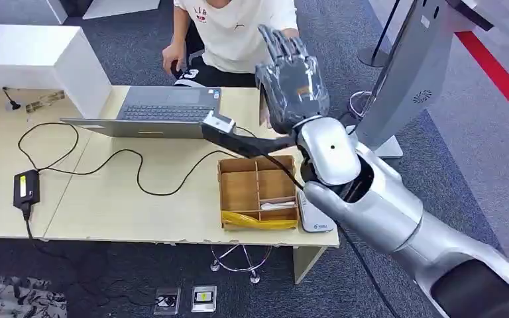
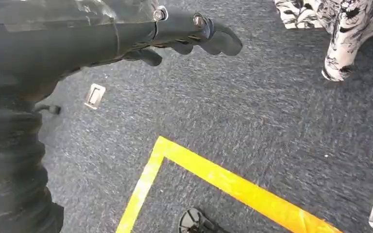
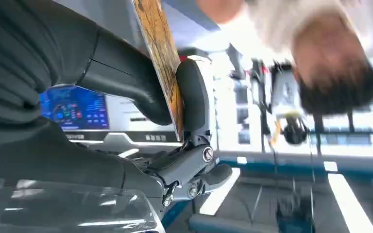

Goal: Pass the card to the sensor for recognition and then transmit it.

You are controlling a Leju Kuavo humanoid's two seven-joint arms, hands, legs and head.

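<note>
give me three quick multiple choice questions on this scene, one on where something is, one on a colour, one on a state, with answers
1. Where does the wooden divider box stand?
A. on the carpet under the table
B. on the table near its right front corner
C. on top of the laptop

2. What colour is the tape line on the floor in the left wrist view?
A. yellow
B. green
C. white

3. What is the right hand doing?
A. resting flat on the table
B. hanging with nothing in it
C. raised, holding a card

Answers:
1. B, since the box sits on the table top close to the right front corner, right of the laptop.
2. A, since the line on the grey carpet is bright yellow.
3. C, since the right wrist view shows the card pinched between thumb and fingers, and the head view shows the hand lifted above the table.
</note>
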